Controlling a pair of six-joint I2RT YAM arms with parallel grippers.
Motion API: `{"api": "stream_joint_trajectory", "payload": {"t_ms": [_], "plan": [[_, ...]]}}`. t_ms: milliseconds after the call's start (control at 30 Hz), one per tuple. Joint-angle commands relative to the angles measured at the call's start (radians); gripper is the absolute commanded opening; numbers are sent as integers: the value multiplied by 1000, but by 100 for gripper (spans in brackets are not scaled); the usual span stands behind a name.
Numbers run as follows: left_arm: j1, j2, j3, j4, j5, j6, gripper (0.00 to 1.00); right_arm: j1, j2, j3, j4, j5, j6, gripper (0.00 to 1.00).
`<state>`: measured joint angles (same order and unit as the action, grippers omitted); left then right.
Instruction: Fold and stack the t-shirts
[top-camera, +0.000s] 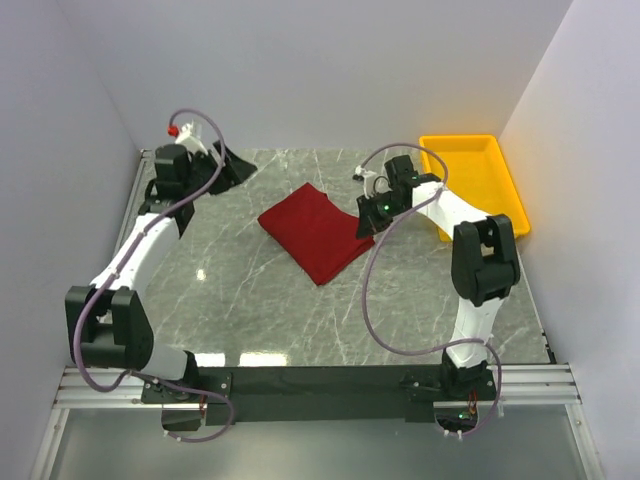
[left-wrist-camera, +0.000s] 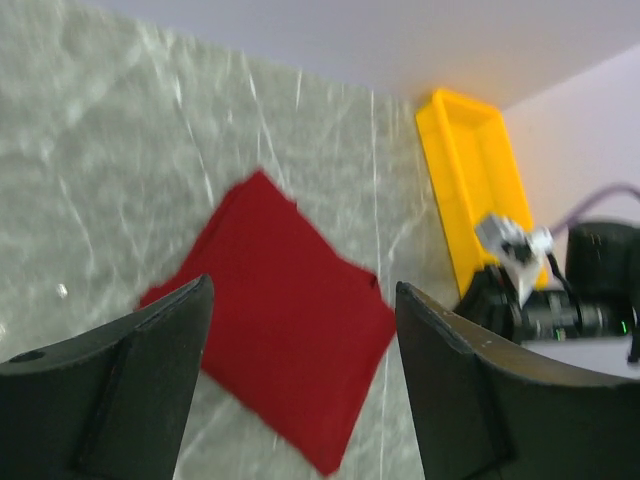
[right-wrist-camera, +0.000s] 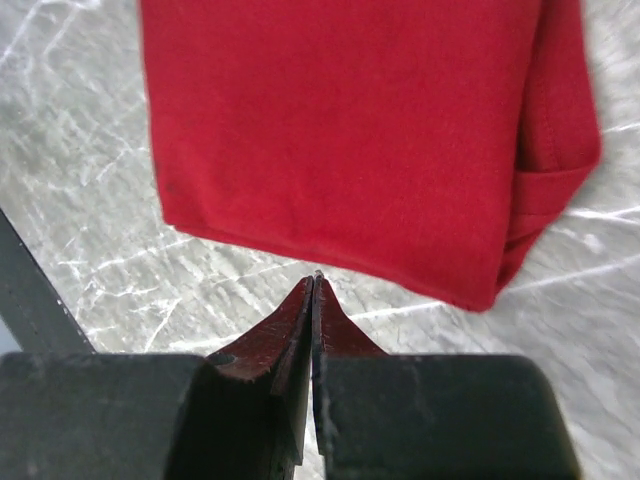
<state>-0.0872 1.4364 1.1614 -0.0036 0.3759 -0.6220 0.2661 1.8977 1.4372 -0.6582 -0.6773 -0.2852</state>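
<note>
T-shirt lies folded flat in the middle of the table. The right gripper, pinched closed on nothing, sits just off its right edge. The left gripper hangs wide open and empty at far left. I'd open the right one before touching, or the fold may drag.
</note>
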Motion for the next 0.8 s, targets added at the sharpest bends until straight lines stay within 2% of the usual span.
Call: {"api": "stream_joint_trajectory", "payload": {"t_ms": [0,100,200,467,767], "plan": [[1,22,-113,122,161,-74,77,12,40,48,12,-74,27,7],[-23,71,-155,223,225,-134,77,16,81,43,-4,-171,24,7],[-51,172,-132,293,286,-182,76,18,116,46,-21,-261,20,6],[-131,508,39,418,389,-321,72,74,205,92,-31,-304,37,6],[-152,749,214,501,423,-447,69,88,293,117,-32,-324,67,6]]}}
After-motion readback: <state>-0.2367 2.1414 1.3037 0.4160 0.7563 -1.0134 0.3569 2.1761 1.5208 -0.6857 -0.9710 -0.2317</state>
